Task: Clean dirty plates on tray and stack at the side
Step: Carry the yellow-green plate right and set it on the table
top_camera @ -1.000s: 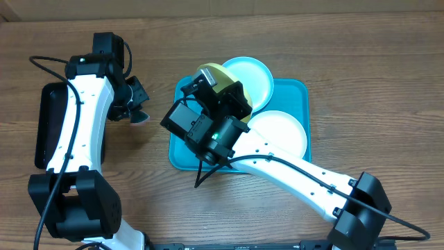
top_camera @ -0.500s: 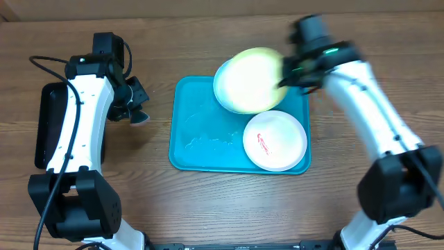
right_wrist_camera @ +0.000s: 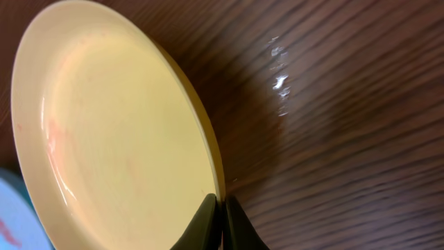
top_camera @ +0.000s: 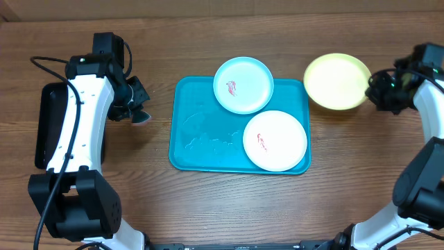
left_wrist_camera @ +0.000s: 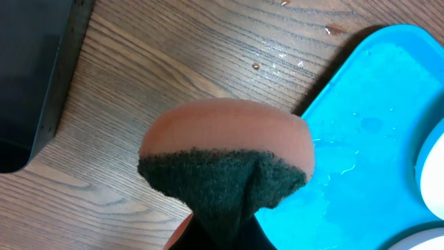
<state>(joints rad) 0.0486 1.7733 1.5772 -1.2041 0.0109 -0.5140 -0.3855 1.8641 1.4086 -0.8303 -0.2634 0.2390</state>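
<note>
The turquoise tray (top_camera: 201, 132) lies mid-table with wet streaks on its left half. A light blue plate (top_camera: 243, 85) with a red smear overlaps its top rim. A white plate (top_camera: 275, 140) with a red smear sits in its lower right. My right gripper (top_camera: 374, 88) is shut on the rim of the yellow-green plate (top_camera: 336, 82), which is right of the tray over the wood; in the right wrist view the plate (right_wrist_camera: 118, 132) shows faint smears and the jaws (right_wrist_camera: 222, 208) pinch its edge. My left gripper (top_camera: 137, 111) is shut on an orange-and-dark-green sponge (left_wrist_camera: 229, 160) left of the tray (left_wrist_camera: 374, 139).
A black rectangular tray (top_camera: 52, 125) lies at the far left under my left arm; it also shows in the left wrist view (left_wrist_camera: 31, 62). Water drops dot the wood near the tray's corner (left_wrist_camera: 277, 55). Bare wooden tabletop (top_camera: 361, 160) surrounds the tray.
My right arm swung from over the tray to the right, carrying the yellow-green plate off the tray to the table's right side. The left arm has not moved.
</note>
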